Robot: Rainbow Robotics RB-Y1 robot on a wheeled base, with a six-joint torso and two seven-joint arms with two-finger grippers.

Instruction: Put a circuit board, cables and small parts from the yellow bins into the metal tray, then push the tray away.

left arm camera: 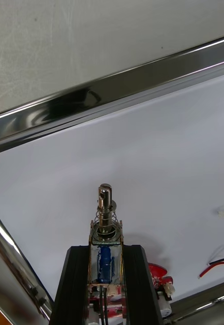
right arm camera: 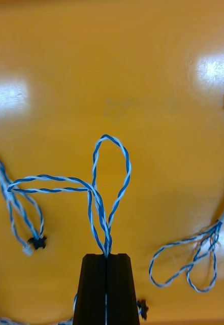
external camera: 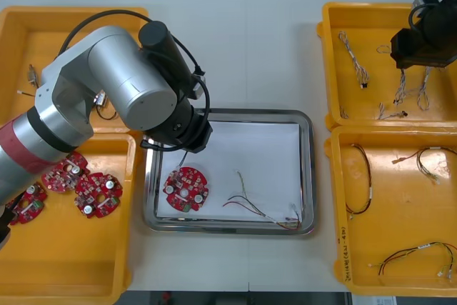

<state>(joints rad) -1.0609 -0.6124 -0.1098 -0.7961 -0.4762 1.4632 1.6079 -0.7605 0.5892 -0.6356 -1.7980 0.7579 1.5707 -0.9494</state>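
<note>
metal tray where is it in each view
Front view: metal tray mid-table, between the yellow bins.
Left wrist view: its shiny rim runs beyond the left gripper, shut on a small metal part.
Right wrist view: yellow bin floor instead, right gripper shut on a blue and white cable.
Shared landmark: red circuit board in the tray, front and left wrist.

Left gripper (left arm camera: 106, 251) clamps a small metal part (left arm camera: 106, 218), whose spring and pin project past the fingertips, over the white floor of the metal tray (left arm camera: 117, 89). Red circuit board (left arm camera: 160, 271) just beside one finger; red and yellow cable (left arm camera: 216, 264) near.
</note>
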